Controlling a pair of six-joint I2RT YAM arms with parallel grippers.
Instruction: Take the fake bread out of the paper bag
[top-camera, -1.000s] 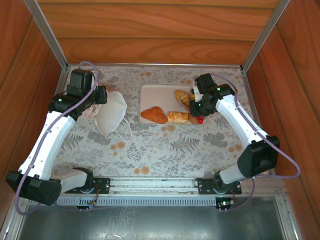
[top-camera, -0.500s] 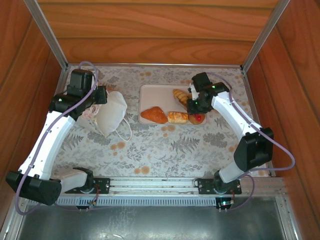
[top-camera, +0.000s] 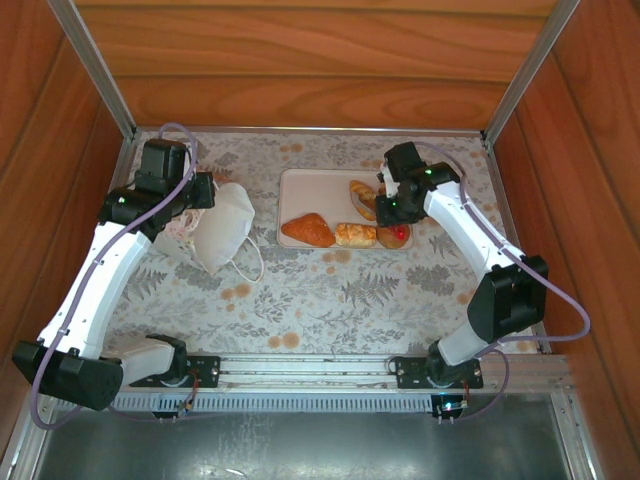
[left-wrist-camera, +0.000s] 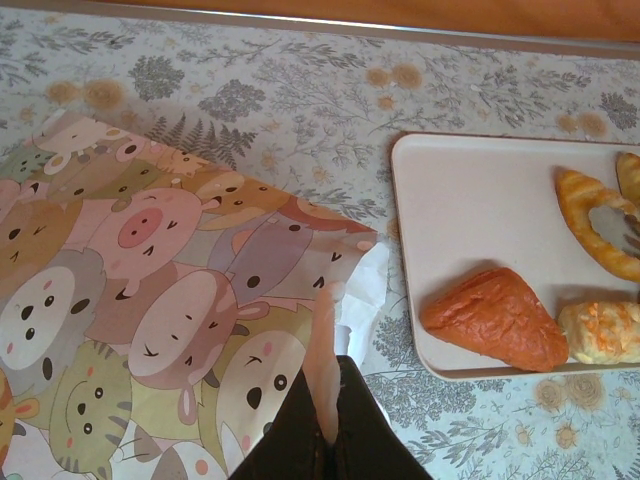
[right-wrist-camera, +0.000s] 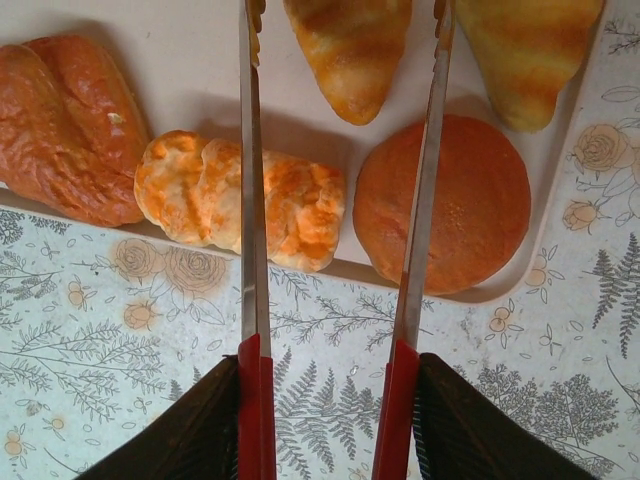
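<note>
The white paper bag (top-camera: 222, 232) lies on its side left of the tray, its cartoon-animal band (left-wrist-camera: 170, 300) facing my left wrist camera. My left gripper (top-camera: 200, 195) (left-wrist-camera: 330, 430) is shut on a fold at the bag's edge. Several pieces of fake bread lie on the beige tray (top-camera: 300, 185): a reddish triangular pastry (top-camera: 307, 230) (right-wrist-camera: 65, 125), a twisted loaf (top-camera: 355, 234) (right-wrist-camera: 200, 190), a round bun (right-wrist-camera: 470, 200) and two croissants (right-wrist-camera: 350, 50). My right gripper (top-camera: 392, 205) (right-wrist-camera: 330, 400) grips red-handled tongs (right-wrist-camera: 250, 200), whose blades stand apart over the loaf and bun, holding nothing. The bag's inside is hidden.
The tray (left-wrist-camera: 470, 200) sits at the back middle of the floral tablecloth (top-camera: 330, 290). Wooden walls and a metal frame (top-camera: 505, 90) close in the back and both sides. The bag's cord handle (top-camera: 250, 265) trails toward the front.
The tongs in my right gripper have spread apart, and that gripper has shifted slightly back and left over the tray's right end. The left arm and the bag have not moved.
</note>
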